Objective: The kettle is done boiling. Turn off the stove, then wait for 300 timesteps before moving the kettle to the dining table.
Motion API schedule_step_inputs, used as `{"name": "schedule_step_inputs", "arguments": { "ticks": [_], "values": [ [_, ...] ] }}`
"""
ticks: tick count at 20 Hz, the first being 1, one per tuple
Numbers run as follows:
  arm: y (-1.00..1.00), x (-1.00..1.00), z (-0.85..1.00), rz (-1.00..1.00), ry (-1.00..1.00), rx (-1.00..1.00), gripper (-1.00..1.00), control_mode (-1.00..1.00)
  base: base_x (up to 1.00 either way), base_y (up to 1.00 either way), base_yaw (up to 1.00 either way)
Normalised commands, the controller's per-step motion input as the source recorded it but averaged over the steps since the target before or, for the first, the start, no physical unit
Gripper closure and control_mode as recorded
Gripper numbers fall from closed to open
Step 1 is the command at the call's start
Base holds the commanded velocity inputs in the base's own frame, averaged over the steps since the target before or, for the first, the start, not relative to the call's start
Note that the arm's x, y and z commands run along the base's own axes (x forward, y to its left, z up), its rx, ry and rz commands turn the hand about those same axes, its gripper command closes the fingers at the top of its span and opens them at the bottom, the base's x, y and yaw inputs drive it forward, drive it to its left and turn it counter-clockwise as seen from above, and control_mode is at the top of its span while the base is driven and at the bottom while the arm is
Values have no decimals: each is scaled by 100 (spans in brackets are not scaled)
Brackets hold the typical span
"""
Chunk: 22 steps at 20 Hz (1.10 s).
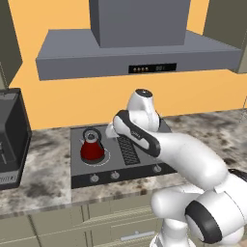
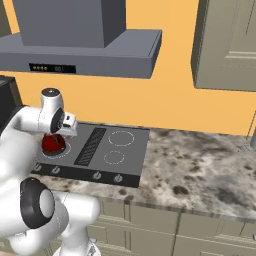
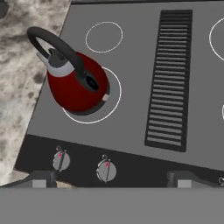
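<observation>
The red kettle (image 3: 76,85) with its silver lid and black arched handle stands upright on the front left burner ring of the stove (image 3: 131,100). It also shows as the kettle (image 1: 91,147) on the stove (image 1: 144,166) from the left base, and as the kettle (image 2: 52,143) partly behind my arm from the right base. My gripper (image 3: 112,183) hangs open above the stove's front edge with nothing between its fingers. Two knobs (image 3: 61,161) (image 3: 106,170) lie just ahead of the fingertips (image 3: 39,183). The kettle is up and to the left of them. The dining table is out of view.
A grey range hood (image 1: 140,48) overhangs the stove. A black appliance (image 1: 9,140) stands on the speckled wall counter (image 2: 200,165) left of the stove. An upper cabinet (image 2: 225,45) hangs at the right, and drawers run below the counter.
</observation>
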Motion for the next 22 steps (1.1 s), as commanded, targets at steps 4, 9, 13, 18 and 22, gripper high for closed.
{"name": "schedule_step_inputs", "arguments": {
  "ticks": [4,9,13,18,22],
  "values": [
    [14,32,0,8,3,1,-100,-100,0,0,0],
    [28,10,0,8,0,0,-100,-100,0,0,0],
    [21,8,0,10,0,0,-100,-100,0,0,0],
    [12,16,0,12,-2,0,-100,-100,0,0,0],
    [1,24,0,14,-4,-2,-100,-100,0,0,0]
  ]
}}
